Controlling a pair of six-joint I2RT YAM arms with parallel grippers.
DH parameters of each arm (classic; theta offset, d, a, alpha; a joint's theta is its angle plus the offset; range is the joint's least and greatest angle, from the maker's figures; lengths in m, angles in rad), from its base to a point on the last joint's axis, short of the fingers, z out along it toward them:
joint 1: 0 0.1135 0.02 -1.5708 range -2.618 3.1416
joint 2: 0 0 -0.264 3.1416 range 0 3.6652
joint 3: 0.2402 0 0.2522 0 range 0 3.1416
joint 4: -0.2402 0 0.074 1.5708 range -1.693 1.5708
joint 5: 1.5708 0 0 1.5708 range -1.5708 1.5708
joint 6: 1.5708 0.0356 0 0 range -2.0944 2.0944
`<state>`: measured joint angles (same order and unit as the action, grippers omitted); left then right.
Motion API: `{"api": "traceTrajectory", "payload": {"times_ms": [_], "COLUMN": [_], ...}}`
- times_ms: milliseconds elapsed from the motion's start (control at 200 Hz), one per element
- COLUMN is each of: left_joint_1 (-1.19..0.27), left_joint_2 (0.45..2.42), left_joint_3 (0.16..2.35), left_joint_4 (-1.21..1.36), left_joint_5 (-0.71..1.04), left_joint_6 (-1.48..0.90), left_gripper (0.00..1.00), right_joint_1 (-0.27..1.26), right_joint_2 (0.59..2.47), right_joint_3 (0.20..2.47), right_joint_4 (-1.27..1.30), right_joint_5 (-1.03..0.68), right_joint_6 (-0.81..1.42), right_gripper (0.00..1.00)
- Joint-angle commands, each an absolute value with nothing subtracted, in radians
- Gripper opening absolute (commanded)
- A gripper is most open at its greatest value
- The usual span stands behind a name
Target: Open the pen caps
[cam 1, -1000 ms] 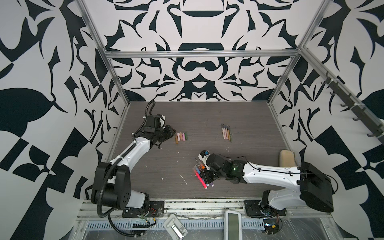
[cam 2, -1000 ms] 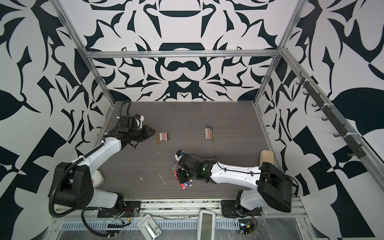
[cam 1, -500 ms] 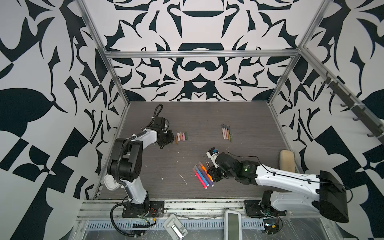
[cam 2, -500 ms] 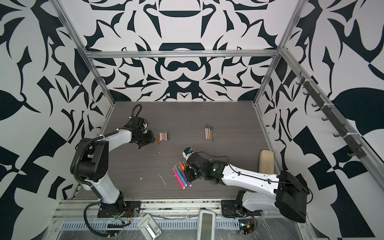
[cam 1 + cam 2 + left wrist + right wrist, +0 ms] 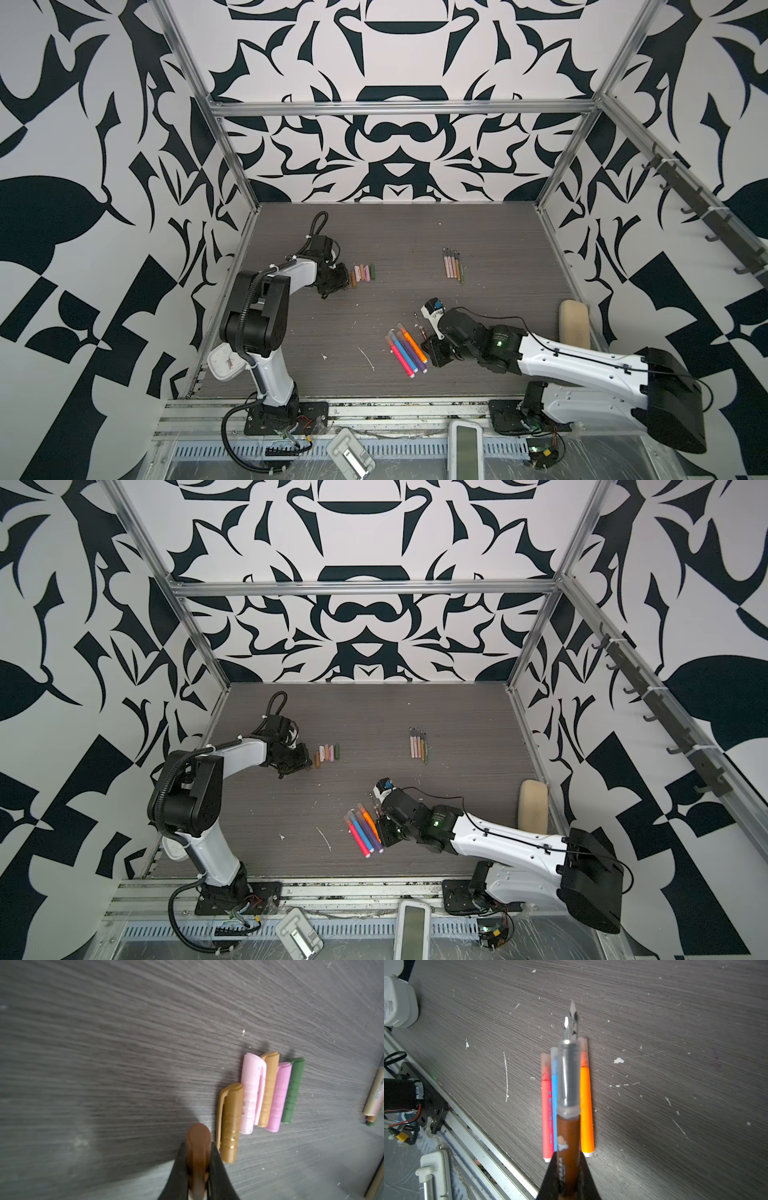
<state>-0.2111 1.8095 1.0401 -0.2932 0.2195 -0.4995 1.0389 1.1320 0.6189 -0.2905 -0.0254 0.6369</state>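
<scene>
My left claw point(image 5: 198, 1153) pinches the brown cap point(image 5: 198, 1136) beside the cap row point(image 5: 268, 1093) for aligned set-down on the counter point(image 5: 104, 1043); my right claw point(image 5: 568, 1160) clamps the uncapped brown pen point(image 5: 568, 1130) over the markers point(image 5: 586, 1105).

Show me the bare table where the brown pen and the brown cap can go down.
Bare: the strip between the cap row and the thin pens; the table along the back wall. Crowded: the left gripper with the brown cap beside the cap row; the right gripper with the brown pen over the thick markers.
</scene>
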Motion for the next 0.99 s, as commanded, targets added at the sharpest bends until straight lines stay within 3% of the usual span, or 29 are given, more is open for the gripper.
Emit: {"api": "traceTrajectory", "payload": {"times_ms": [0, 410, 505, 695, 990], "left_joint_1": [-0.201, -0.147, -0.147, -0.147, -0.146], "left_joint_2": [1.825, 1.847, 1.849, 1.843, 1.838], "left_joint_3": [1.055, 1.053, 1.05, 1.042, 1.03], "left_joint_4": [-0.294, -0.217, -0.201, -0.193, -0.176], "left_joint_5": [0.234, 0.334, 0.353, 0.359, 0.36], "left_joint_6": [-0.486, -0.509, -0.514, -0.514, -0.521], "left_gripper": [0.15, 0.16, 0.27, 0.35, 0.36], "right_joint_1": [1.035, 1.035, 1.035, 1.036, 1.036], "right_joint_2": [1.147, 1.243, 1.269, 1.324, 1.325], "right_joint_3": [0.655, 0.733, 0.753, 0.788, 0.789], "right_joint_4": [-0.284, -0.304, -0.301, -0.289, -0.296], "right_joint_5": [-0.023, -0.031, -0.033, -0.058, -0.052], "right_joint_6": [0.648, 0.643, 0.641, 0.641, 0.635], "right_gripper": [0.0, 0.0, 0.0, 0.0, 0.0]}}
